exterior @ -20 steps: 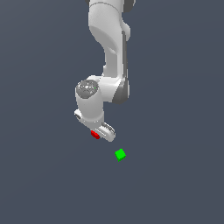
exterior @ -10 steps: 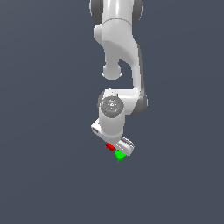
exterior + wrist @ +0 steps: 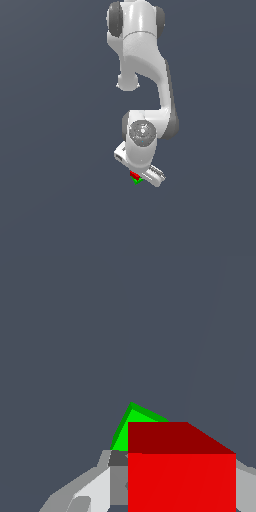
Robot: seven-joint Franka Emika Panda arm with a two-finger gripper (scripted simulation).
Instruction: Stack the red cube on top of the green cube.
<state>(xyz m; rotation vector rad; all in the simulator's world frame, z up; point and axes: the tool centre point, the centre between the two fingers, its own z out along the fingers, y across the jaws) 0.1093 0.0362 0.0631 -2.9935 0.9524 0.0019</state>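
Observation:
The red cube (image 3: 134, 175) shows as a small red sliver under the white hand, held in my gripper (image 3: 136, 177), which is shut on it. In the wrist view the red cube (image 3: 181, 471) fills the near field between the grey fingers (image 3: 90, 491). The green cube (image 3: 137, 181) peeks out just below the red one in the exterior view, mostly covered by it. Only a bright green corner of the green cube (image 3: 128, 431) shows behind the red cube in the wrist view. Whether the two cubes touch is not clear.
The white Panda arm (image 3: 142, 75) reaches down from the top of the exterior view. A plain dark grey floor (image 3: 55, 150) lies all around with nothing else on it.
The arm has carried the red cube from the exterior view's left over to the green cube, and the hand now hangs right above it, hiding most of the green.

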